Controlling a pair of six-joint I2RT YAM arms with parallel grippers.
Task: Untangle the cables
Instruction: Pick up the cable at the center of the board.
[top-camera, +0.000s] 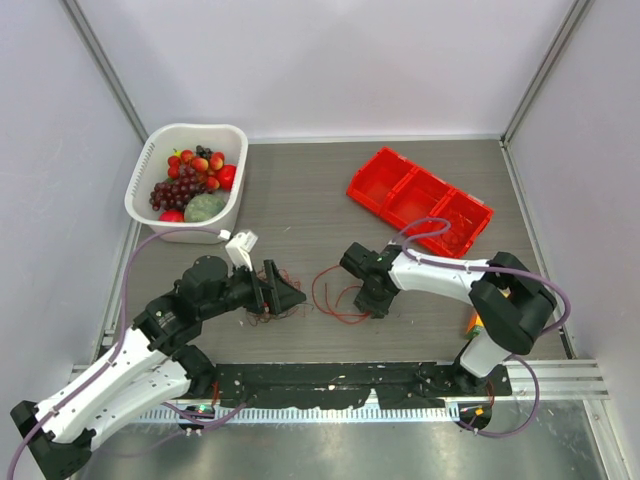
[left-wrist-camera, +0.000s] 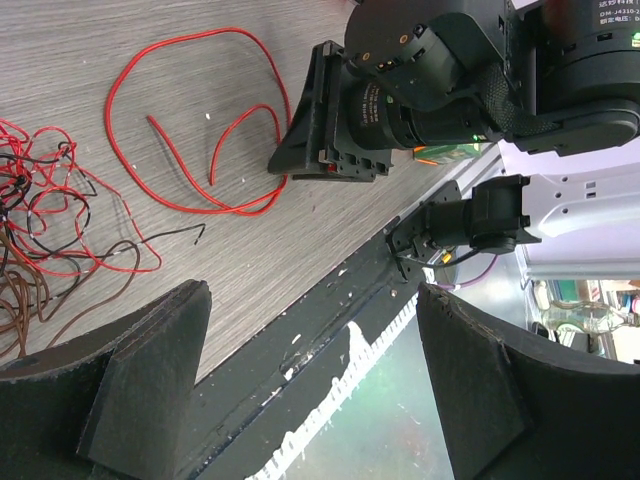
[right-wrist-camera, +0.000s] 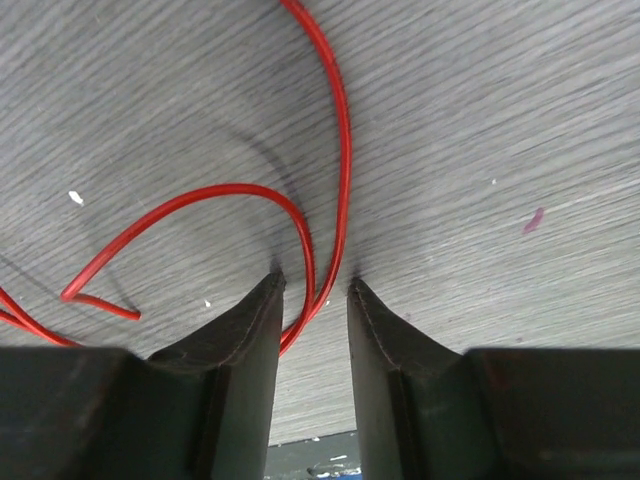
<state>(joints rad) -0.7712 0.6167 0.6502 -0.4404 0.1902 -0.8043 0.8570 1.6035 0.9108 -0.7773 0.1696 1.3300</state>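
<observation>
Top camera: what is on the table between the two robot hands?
A loose red wire lies looped between the left gripper and the right gripper. The top view shows it plainly.

We see the left gripper (top-camera: 278, 288) high over the desk (top-camera: 300, 200), just on the far side of a small tangle of cables (top-camera: 270, 312) towards the near edge. Right of the tangle a loose red wire (top-camera: 330, 295) lies in a loop, and the right gripper (top-camera: 376, 300) points down at the loop's right side. A white basket (top-camera: 195, 128) of fruit sits in the far left corner. A red bin tray (top-camera: 385, 177) lies askew towards the far right corner.
</observation>
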